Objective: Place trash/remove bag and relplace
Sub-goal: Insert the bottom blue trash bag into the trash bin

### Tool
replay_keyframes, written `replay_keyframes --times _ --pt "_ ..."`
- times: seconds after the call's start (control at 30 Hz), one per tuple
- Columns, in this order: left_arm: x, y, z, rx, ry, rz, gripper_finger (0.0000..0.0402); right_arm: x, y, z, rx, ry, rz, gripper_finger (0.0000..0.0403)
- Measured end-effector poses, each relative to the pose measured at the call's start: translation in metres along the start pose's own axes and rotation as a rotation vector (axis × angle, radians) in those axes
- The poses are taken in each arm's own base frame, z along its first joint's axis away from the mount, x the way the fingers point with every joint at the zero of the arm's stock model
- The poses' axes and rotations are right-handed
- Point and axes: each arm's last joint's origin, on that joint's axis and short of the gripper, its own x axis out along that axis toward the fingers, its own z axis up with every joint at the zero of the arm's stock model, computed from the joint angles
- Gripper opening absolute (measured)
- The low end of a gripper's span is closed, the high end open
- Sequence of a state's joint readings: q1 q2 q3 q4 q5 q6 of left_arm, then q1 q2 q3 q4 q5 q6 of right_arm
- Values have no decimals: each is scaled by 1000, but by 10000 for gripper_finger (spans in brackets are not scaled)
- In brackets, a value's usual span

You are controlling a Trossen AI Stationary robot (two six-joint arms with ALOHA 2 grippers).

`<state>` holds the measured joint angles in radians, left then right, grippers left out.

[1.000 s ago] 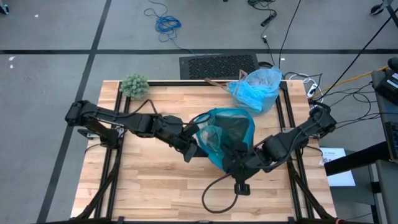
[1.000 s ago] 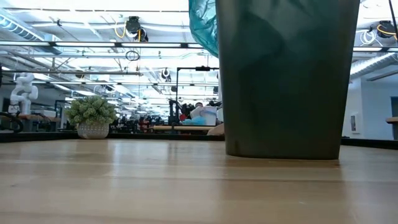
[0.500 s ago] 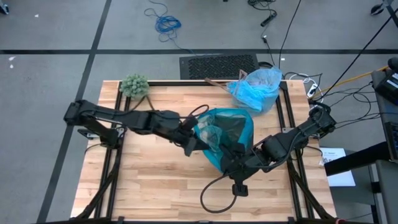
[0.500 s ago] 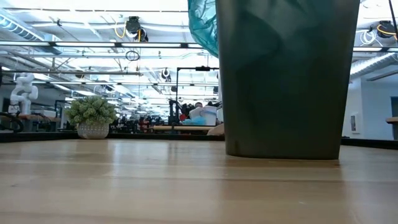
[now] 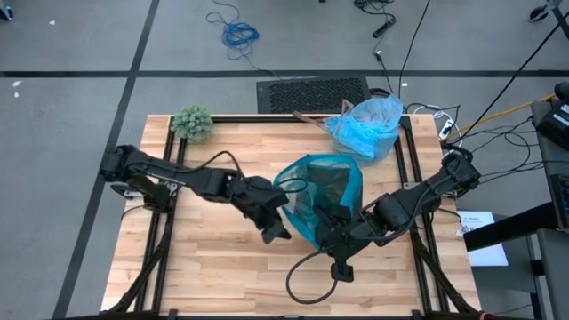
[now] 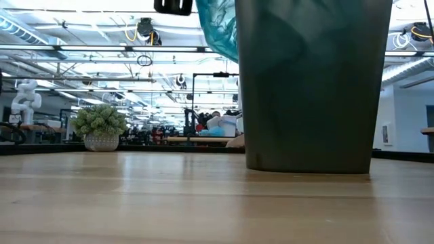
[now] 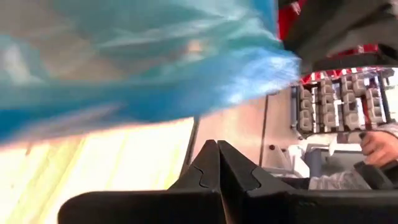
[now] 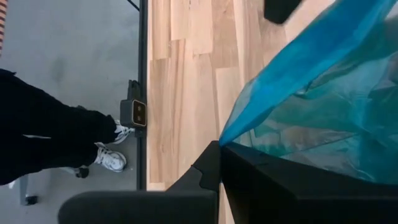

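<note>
A dark bin (image 6: 312,88) stands on the table's middle, with a teal bag (image 5: 311,182) draped over its rim. The light blue bag (image 5: 366,124), with brown trash showing through it, lies at the far right corner. My left gripper (image 5: 283,222) is shut beside the bin's left side, just under the teal bag's overhang (image 7: 143,74), with nothing between its fingers. My right gripper (image 5: 325,222) is at the bin's near rim, shut on the teal bag. My left gripper: I cannot tell whether its shut fingers (image 7: 233,171) touch the teal bag; a strip of table shows between their tips and the plastic. My right gripper pinches the teal bag's edge (image 8: 225,138) between its two fingers at the bin's near side, slanting down from the near right. The plastic fans out from the fingertips, drawn fairly taut; how many layers, I cannot tell.
A green ball-shaped plant (image 5: 192,122) stands at the far left corner. A black cable loop (image 5: 311,280) lies near the front edge. A black mat (image 5: 311,92) lies beyond the far edge. A person's leg and shoe (image 8: 93,152) show beside the table; a hand (image 7: 379,146) shows beyond it.
My left gripper has sunk and gone toward the near edge along the bin's left side, staying shut. The teal bag's left overhang has spread a little toward the left. The bin has stayed in place.
</note>
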<state>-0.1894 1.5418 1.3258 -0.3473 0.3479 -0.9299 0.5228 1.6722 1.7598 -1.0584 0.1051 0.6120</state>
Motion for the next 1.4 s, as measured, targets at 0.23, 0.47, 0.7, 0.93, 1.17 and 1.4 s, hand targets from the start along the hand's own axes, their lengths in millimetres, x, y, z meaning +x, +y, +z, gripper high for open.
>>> replay_keyframes --times 0.23,0.47,0.7,0.93,1.17,1.4 --pt "-5 -13 -10 23 -20 -13 0 0 0 0 3 0 2 0" --pt "-59 -58 12 144 -323 -162 0 0 0 0 3 -1 7 0" --pt "-47 -15 34 81 -257 92 0 0 1 2 -6 -15 17 0" --pt "-31 -1 43 79 -134 39 0 0 1 2 -7 -17 18 0" --pt "-23 0 22 80 38 72 0 0 1 2 -4 -17 19 0" --pt "-20 2 13 102 51 164 0 0 3 3 10 -32 29 1"
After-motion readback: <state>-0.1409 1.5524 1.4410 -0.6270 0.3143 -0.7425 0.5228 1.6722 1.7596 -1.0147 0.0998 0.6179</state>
